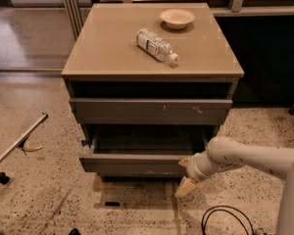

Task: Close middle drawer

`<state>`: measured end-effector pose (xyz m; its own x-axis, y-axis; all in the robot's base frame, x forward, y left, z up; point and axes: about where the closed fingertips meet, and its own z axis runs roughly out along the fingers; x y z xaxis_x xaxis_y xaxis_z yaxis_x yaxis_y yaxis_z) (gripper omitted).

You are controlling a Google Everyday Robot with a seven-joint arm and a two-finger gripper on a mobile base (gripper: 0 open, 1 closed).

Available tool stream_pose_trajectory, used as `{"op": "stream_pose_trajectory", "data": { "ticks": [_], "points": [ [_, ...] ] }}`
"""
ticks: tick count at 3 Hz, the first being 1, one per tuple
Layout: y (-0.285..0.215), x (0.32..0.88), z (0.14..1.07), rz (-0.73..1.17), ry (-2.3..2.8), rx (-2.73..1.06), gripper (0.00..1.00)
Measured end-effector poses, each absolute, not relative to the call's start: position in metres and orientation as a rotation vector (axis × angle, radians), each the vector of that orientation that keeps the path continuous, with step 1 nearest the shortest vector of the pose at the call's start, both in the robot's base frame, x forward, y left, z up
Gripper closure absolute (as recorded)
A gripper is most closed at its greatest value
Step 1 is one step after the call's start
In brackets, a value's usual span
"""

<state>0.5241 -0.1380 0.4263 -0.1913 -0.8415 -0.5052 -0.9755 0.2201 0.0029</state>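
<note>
The middle drawer (137,163) of the tan cabinet (112,58) is pulled out a short way. Its plain grey-brown front faces me and a strip of dark interior shows behind it. My gripper (185,174) is at the right end of that drawer front, low on the right, at the end of my white arm (245,158). Its two pale fingers are spread apart: one fingertip (184,161) rests against the front's right edge, the other (186,187) points down toward the floor. It holds nothing.
Above is a shut drawer front with pale scratch marks (152,110) and an open slot under the top. A plastic bottle (157,45) lies on the top beside a small bowl (177,18). A black cable (225,222) lies on the speckled floor; a metal bar (19,141) is at left.
</note>
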Motion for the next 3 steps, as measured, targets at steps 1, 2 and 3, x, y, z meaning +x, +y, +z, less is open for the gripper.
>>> {"op": "stream_pose_trajectory", "data": {
  "ticks": [1, 2, 3],
  "points": [
    [-0.129, 0.563, 0.424, 0.434, 2.125, -1.642, 0.41],
    [-0.122, 0.591, 0.422, 0.411, 2.146, -1.608, 0.65],
    [-0.119, 0.608, 0.422, 0.398, 2.165, -1.576, 0.62]
  ]
}}
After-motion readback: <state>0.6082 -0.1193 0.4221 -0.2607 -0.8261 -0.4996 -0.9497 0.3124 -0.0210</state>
